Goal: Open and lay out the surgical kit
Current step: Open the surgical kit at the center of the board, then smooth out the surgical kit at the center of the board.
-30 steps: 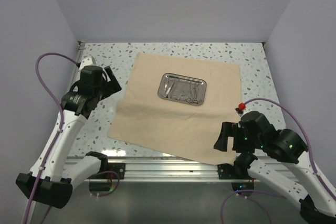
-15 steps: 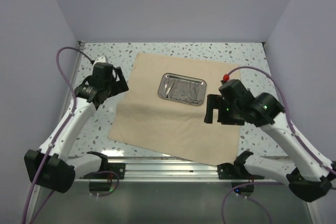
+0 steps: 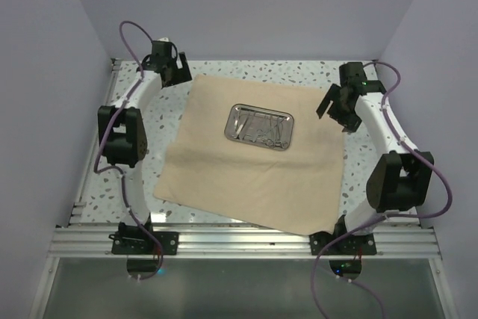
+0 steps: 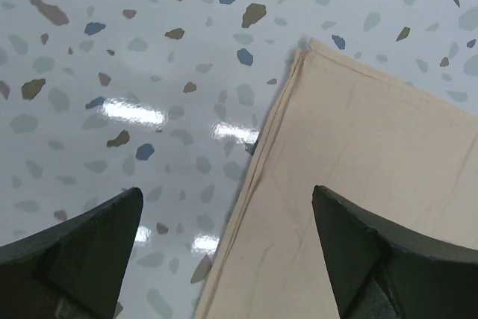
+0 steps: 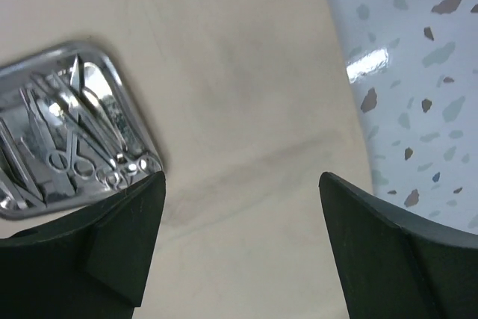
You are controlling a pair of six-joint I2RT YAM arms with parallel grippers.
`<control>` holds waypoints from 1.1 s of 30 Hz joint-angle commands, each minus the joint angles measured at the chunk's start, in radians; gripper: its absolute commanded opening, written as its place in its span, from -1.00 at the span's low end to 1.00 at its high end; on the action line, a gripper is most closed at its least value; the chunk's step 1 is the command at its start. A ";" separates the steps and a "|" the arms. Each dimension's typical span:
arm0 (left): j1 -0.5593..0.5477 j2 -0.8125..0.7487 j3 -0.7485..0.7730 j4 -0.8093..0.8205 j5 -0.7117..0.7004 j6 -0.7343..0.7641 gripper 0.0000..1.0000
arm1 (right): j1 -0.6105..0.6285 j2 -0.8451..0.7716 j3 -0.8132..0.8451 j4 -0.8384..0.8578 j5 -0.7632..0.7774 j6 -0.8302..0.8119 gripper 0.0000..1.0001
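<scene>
White arm links (image 3: 146, 91), black joints — purple cables (image 3: 123, 35), dark wedge-shaped jaws

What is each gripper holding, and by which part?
Nothing is held. The left gripper hangs open over a corner of the cloth wrap, the right gripper open over it beside the steel tray.
</scene>
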 commanded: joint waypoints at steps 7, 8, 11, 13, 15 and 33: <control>0.031 0.275 0.245 0.066 0.187 0.017 0.90 | -0.138 0.226 0.071 0.213 0.061 0.021 0.61; 0.031 0.286 0.246 0.077 0.208 0.011 0.89 | -0.149 0.249 0.076 0.227 0.064 0.018 0.60; 0.029 0.322 0.240 0.086 0.254 -0.013 0.87 | -0.173 0.335 0.097 0.260 0.058 -0.004 0.57; 0.025 0.336 0.222 0.092 0.268 -0.017 0.84 | -0.178 0.403 0.126 0.271 0.049 -0.022 0.55; 0.015 0.338 0.195 0.094 0.257 -0.009 0.81 | -0.178 0.451 0.169 0.267 0.051 -0.035 0.54; 0.000 0.365 0.242 0.055 0.239 0.000 -1.00 | -0.158 0.702 0.292 0.314 -0.155 -0.068 -1.00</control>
